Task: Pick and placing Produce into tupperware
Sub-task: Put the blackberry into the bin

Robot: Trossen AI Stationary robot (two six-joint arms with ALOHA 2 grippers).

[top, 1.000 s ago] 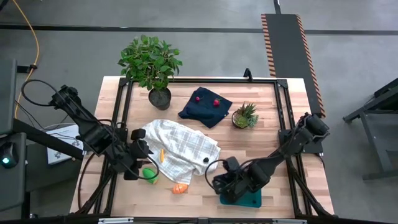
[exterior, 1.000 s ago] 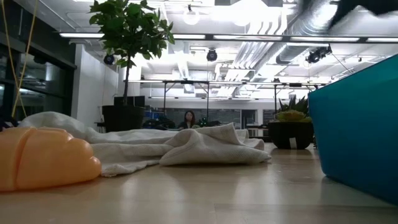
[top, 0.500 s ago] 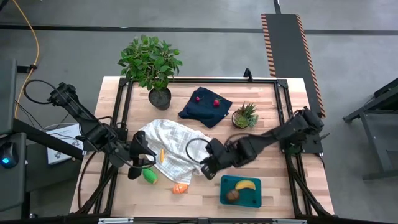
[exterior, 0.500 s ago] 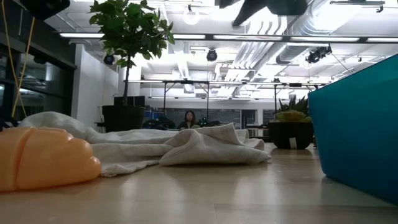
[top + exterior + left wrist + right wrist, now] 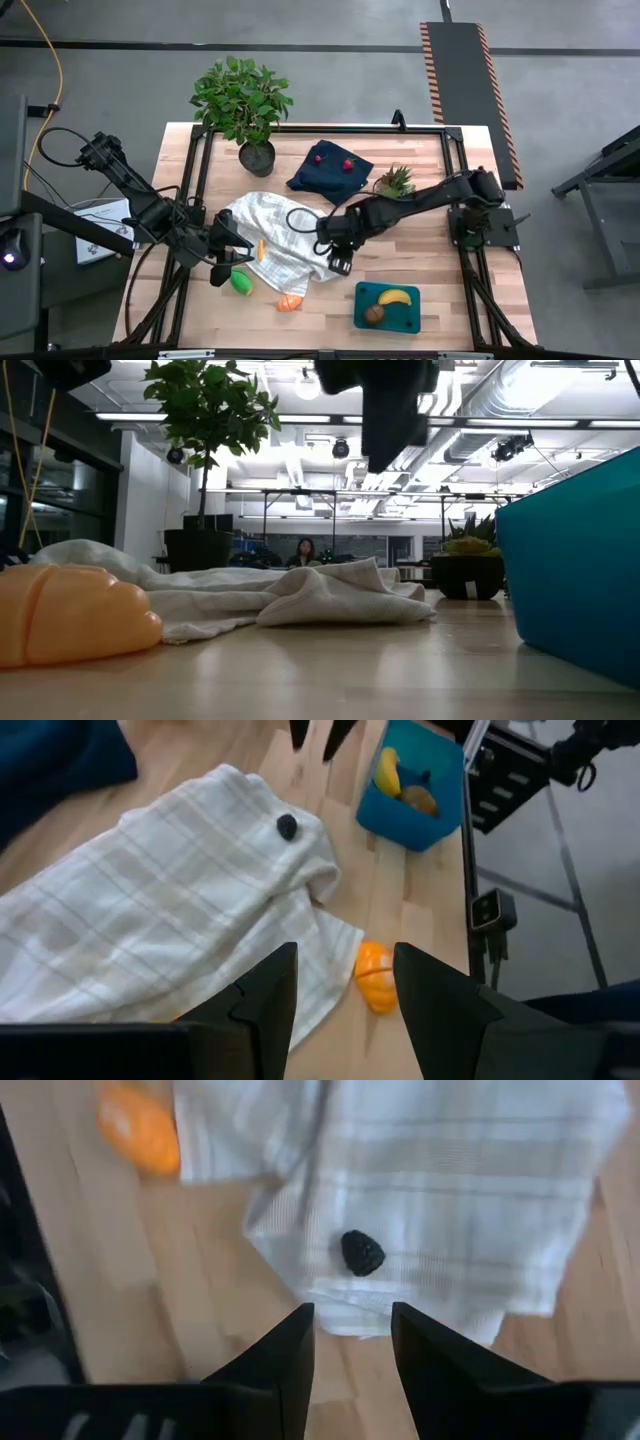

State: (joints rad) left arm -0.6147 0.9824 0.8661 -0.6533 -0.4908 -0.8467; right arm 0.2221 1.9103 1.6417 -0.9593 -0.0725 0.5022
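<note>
Right gripper hangs above the near edge of the white checked cloth, its two dark fingers parted with nothing between them. Just ahead of its fingertips, a small dark berry-like piece lies on the cloth's hem. Beyond that, off the cloth on the bare wood, sits an orange piece. The teal tupperware rests on the table near this gripper, toward the front edge, and already holds the yellow banana and the brown round one. Left gripper hovers at the far side of the same cloth, fingers also apart and empty; the green piece lies just beside it on the wood, and a slim orange piece rests on the cloth close by. Farther back from both grippers, two red berries lie on the dark navy cloth.
</note>
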